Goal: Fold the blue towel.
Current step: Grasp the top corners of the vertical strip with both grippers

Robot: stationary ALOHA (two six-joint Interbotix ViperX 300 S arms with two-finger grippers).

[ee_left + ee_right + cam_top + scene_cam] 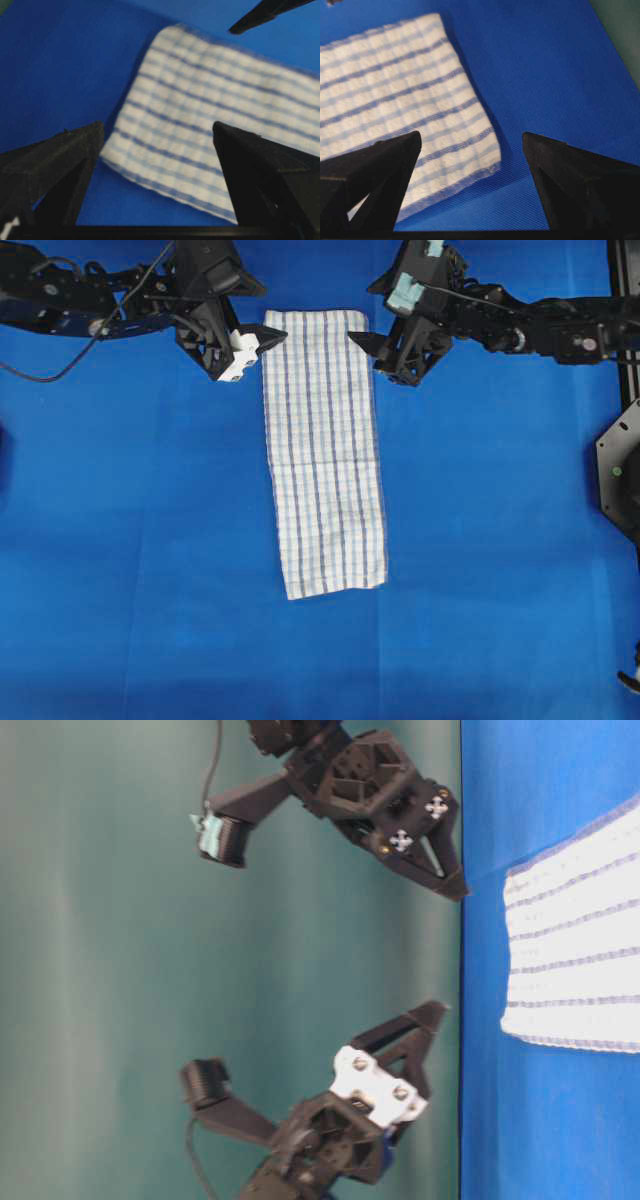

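Striped white woven blue towel (322, 452) lies flat at the blue table covering's (130, 540) far edge; left gripper (262, 343) and right gripper (368, 344), both spread, empty, flank its far corners.

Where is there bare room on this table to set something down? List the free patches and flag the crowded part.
Free: the blue table covering left of the blue towel, the strip right of it up to the black mount at the edge, and the band below its near hem. Crowded: the far end, where the open left gripper and open right gripper flank the towel's top corners.
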